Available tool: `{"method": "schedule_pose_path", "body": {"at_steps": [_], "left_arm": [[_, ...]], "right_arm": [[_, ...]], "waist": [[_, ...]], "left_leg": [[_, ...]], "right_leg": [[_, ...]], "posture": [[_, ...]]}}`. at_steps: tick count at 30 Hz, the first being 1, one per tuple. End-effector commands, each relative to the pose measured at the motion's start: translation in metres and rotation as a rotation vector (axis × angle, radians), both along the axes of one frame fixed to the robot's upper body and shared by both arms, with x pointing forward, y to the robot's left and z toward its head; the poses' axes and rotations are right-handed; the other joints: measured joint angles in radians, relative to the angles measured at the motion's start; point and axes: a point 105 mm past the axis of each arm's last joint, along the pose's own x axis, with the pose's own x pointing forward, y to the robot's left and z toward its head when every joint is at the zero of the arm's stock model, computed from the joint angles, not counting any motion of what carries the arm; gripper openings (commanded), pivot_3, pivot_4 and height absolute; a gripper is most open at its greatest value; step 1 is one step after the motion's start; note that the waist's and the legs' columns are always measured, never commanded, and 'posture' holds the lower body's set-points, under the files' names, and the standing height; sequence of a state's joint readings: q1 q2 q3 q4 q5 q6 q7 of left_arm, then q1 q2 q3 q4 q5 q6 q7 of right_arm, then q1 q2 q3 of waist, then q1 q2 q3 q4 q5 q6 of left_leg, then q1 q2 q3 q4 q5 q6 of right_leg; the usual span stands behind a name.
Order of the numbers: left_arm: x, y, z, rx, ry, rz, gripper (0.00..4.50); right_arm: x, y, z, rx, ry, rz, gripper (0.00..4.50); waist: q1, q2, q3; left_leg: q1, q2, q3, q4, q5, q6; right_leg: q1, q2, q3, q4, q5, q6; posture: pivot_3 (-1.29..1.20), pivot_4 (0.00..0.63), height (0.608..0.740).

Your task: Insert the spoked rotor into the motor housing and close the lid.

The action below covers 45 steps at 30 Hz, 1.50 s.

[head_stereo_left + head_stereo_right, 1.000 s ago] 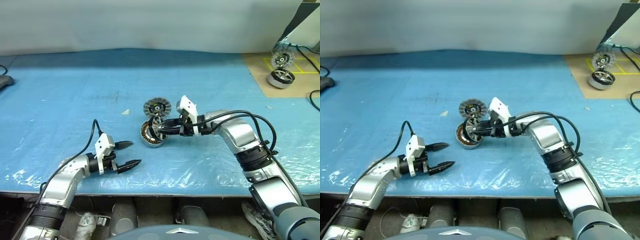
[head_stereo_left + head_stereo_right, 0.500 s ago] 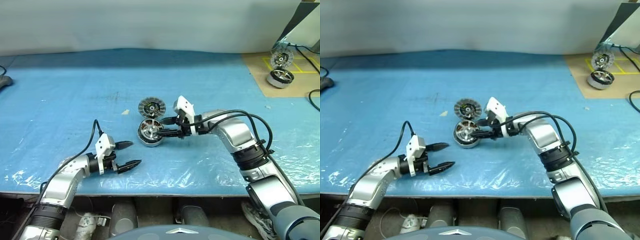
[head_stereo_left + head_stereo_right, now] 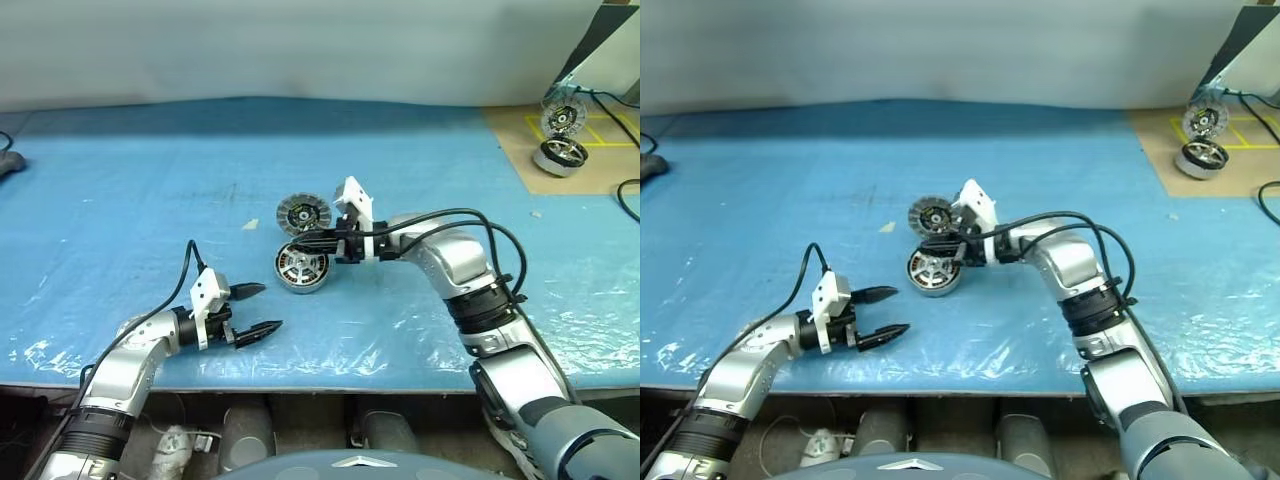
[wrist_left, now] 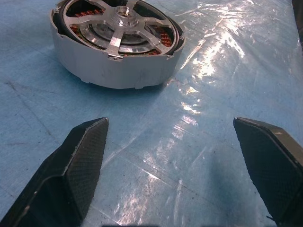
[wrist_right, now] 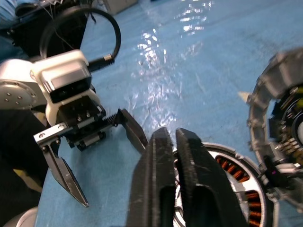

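Note:
The motor housing (image 3: 303, 271) lies flat on the blue mat, a silver ring with copper windings. The spoked rotor (image 4: 120, 26) sits inside it, spokes up, level with the rim. The lid (image 3: 303, 214) stands just behind the housing, its segmented face toward me. My right gripper (image 3: 298, 241) hovers over the housing's far edge, between housing and lid, shut and holding nothing; its closed fingers (image 5: 165, 156) cover part of the housing (image 5: 232, 182). My left gripper (image 3: 256, 309) lies open on the mat, to the near left of the housing, well short of it.
A brown board (image 3: 590, 165) at the far right carries two other motor parts (image 3: 561, 155). A black cable (image 3: 630, 200) loops at the right edge. A small white scrap (image 3: 251, 224) lies left of the lid. The mat's front edge (image 3: 320, 385) runs close below the left gripper.
The right gripper let go of the rotor, which now lies flat in the housing. It then shut and moved left over the housing. The left arm stayed still.

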State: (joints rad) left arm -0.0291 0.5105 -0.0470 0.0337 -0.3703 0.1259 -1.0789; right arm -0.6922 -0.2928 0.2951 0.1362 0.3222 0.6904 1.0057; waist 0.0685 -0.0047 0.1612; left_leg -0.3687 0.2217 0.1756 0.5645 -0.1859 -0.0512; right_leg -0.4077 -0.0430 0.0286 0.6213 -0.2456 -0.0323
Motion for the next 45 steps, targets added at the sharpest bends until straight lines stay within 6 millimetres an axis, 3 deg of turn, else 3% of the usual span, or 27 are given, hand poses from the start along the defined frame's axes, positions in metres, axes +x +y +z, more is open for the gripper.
{"method": "schedule_pose_path", "body": {"at_steps": [1,8,14,16,20,23,25,30,35,38,45], "left_arm": [[-0.001,-0.001,0.005,-0.002,-0.033,-0.014,4.50],[-0.002,-0.003,0.005,-0.004,-0.031,-0.021,4.50],[-0.003,-0.003,0.005,-0.007,-0.028,-0.024,4.50],[-0.004,-0.003,0.005,-0.006,-0.028,-0.027,4.50],[-0.003,-0.003,0.008,-0.017,-0.040,-0.019,4.50],[0.006,0.001,0.022,-0.074,-0.052,0.021,4.50],[0.016,0.006,0.036,-0.124,-0.064,0.054,4.50],[0.062,-0.005,0.067,-0.207,-0.079,0.134,4.50],[0.097,0.006,0.078,-0.238,-0.096,0.225,4.50],[0.122,0.010,0.088,-0.272,-0.118,0.259,3.86],[0.147,-0.008,0.113,-0.346,-0.134,0.196,1.37]], "right_arm": [[0.015,0.002,-0.008,-0.026,-0.026,-0.079,0.04],[0.019,-0.014,-0.052,-0.209,-0.002,-0.116,0.04],[0.005,-0.027,-0.084,-0.377,-0.029,-0.069,0.04],[0.003,-0.020,-0.074,-0.297,0.002,-0.068,0.04],[0.004,-0.004,-0.027,-0.025,0.054,-0.070,0.04],[0.004,-0.008,0.010,0.128,0.051,-0.072,0.04],[-0.001,-0.017,0.024,0.160,0.033,-0.073,0.04],[-0.006,-0.044,0.023,0.143,0.035,-0.157,0.04],[-0.009,-0.068,0.012,0.127,0.061,-0.281,0.04],[-0.016,-0.080,0.008,0.125,0.075,-0.338,0.00],[-0.019,-0.096,0.004,0.117,0.074,-0.433,0.00]], "waist": [[0.000,0.000,0.000],[0.000,0.000,0.000],[0.002,0.000,-0.001],[0.001,0.000,-0.002],[0.001,-0.001,-0.002],[0.001,0.000,0.000],[0.004,0.000,0.000],[0.026,0.000,0.000],[0.017,0.000,0.000],[0.019,0.000,0.000],[0.030,-0.001,0.001]], "left_leg": [[0.000,0.000,0.000,0.000,0.000,0.000],[0.001,0.000,0.000,0.000,0.000,0.000],[0.003,-0.001,0.000,0.000,0.000,0.000],[0.004,-0.001,0.000,0.000,0.000,0.000],[0.003,-0.001,0.000,0.000,0.000,0.000],[0.000,0.000,0.000,0.000,0.000,0.000],[-0.002,0.000,0.000,0.000,0.000,0.000],[0.000,0.000,0.000,0.000,0.000,0.000],[0.000,-0.002,0.000,0.000,0.000,0.000],[0.000,-0.002,-0.001,-0.001,0.000,0.000],[-0.002,-0.004,-0.002,-0.001,0.000,-0.001]], "right_leg": [[0.000,0.000,0.000,0.000,0.000,0.000],[0.000,0.000,0.000,0.000,0.000,0.000],[0.003,-0.001,0.000,0.000,0.000,0.000],[0.004,-0.001,0.000,0.000,0.000,0.000],[0.004,-0.001,0.000,0.000,0.000,0.000],[0.000,0.000,0.000,0.000,0.000,0.000],[-0.001,0.000,0.000,0.001,0.000,0.000],[0.001,0.000,-0.001,0.001,0.000,0.000],[0.000,-0.001,0.001,0.000,0.002,0.004],[0.000,0.001,0.000,0.001,0.003,0.005],[0.000,-0.002,-0.001,-0.001,0.003,0.005]], "posture": [[0.00,0.150,0.740],[0.00,0.150,0.740],[0.00,0.150,0.740],[0.00,0.150,0.740],[0.00,0.150,0.740],[0.00,0.150,0.740],[0.00,0.150,0.740],[0.00,0.150,0.740],[0.00,0.150,0.740],[0.00,0.150,0.740],[0.00,0.150,0.740]]}}
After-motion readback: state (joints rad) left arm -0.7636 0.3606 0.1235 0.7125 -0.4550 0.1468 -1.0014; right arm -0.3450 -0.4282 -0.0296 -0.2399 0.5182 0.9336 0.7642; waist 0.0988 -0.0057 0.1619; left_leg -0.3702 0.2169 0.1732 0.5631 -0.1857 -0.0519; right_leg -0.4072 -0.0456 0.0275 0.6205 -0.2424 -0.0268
